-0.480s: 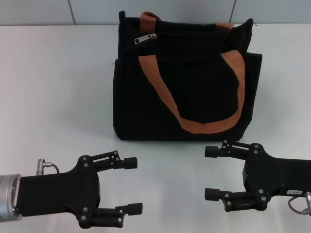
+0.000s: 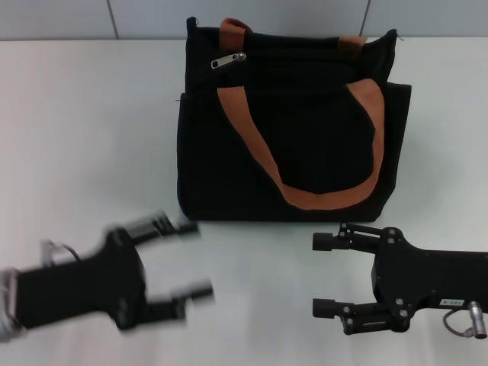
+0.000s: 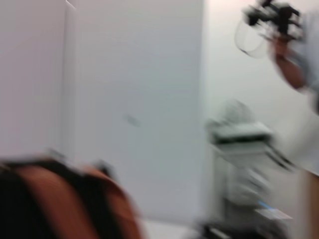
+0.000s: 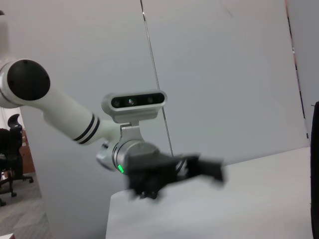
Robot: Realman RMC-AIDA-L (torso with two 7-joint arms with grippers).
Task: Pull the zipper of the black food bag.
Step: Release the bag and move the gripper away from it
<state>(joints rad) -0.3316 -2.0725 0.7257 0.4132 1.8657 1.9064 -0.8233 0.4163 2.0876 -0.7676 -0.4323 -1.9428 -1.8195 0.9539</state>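
black food bag [image 2: 293,133], upper centre, soft fabric likely to sag; grip the small stiff zipper [image 2: 228,60] tab at its upper left. left gripper [image 2: 183,259] and right gripper [image 2: 322,275], lower frame, both spread, empty.

one black food bag [image 2: 293,130], one zipper [image 2: 228,60], two claws

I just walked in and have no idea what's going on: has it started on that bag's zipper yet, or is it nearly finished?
Nothing looks done: the zipper sits at the left end of the black food bag, untouched. In hand is only the approach. The left hand and right hand are both open, over the table in front of the bag, touching nothing. Reaching the tab, gripping it and pulling all remain.
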